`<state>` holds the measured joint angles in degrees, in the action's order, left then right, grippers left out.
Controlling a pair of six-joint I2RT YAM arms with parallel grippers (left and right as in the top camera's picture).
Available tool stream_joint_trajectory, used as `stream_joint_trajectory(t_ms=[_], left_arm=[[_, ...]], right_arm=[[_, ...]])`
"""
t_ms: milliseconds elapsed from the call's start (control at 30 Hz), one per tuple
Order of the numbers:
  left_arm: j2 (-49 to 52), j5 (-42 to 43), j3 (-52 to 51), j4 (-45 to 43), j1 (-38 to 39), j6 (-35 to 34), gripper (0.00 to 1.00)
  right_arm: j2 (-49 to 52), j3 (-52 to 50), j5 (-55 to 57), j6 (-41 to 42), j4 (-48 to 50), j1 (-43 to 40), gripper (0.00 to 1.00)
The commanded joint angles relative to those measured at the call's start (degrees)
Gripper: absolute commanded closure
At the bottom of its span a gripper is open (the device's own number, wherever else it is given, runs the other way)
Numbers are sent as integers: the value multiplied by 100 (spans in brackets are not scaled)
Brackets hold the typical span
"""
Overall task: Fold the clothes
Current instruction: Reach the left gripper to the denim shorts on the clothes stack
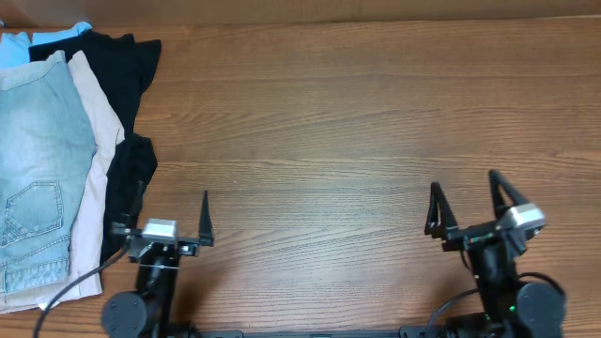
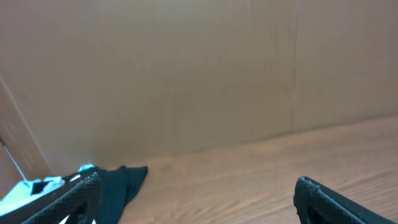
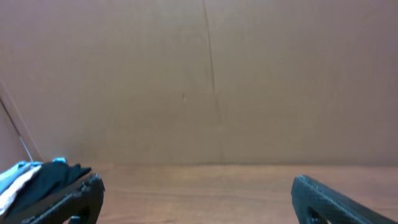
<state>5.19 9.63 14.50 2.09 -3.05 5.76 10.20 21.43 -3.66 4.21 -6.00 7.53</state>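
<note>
On the bench (image 1: 329, 113), the denim shorts (image 1: 33, 178) lie atop beige shorts (image 1: 99, 160), untouched. Just right of them the left gripper (image 1: 174, 211), far right the right gripper (image 1: 467, 199), both wide, empty. Folding isn't begun; next, drag the denim shorts clear.

Left gripper (image 1: 174, 205): jaws stood wide apart, nothing between them.
Right gripper (image 1: 464, 186): jaws spread wide, empty, above the bare table (image 1: 329, 113).
Denim shorts (image 1: 33, 169): lay flat, left of the left gripper, topping a pile.
Beige shorts (image 1: 94, 160): beneath the denim, nearer the left gripper.
Black garment (image 1: 127, 113): edge just beside the left gripper's outer finger.
</note>
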Motion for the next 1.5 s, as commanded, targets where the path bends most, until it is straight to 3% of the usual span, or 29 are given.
stream_joint_trajectory(t_ms=[0,133,367,567,867,1033,1467], left_arm=[[721,28,896,232,-31,114,0],[1886,90,1950,761,-31,103,0],[4470,962,4579,2889,-33,85,0],[6380,1095,6275,4277,-31,85,0],[8207,938,6428,4291,-15,190,0],[8631,136,6448,4465,-256,120,1],[8811,-125,6537,4264,-2896,-323,0]], right_arm=[[896,990,-109,-170,-343,-26,0],[2238,2304,-505,-168,-1067,-26,0],[4599,4736,-695,-166,-3171,-26,0],[5969,5558,-1062,-164,-3980,-26,0],[7329,5556,-2597,-166,-3958,-26,0],[7569,5556,-2643,-168,-4004,-26,0],[7571,5556,-2643,-166,-3969,-26,0]])
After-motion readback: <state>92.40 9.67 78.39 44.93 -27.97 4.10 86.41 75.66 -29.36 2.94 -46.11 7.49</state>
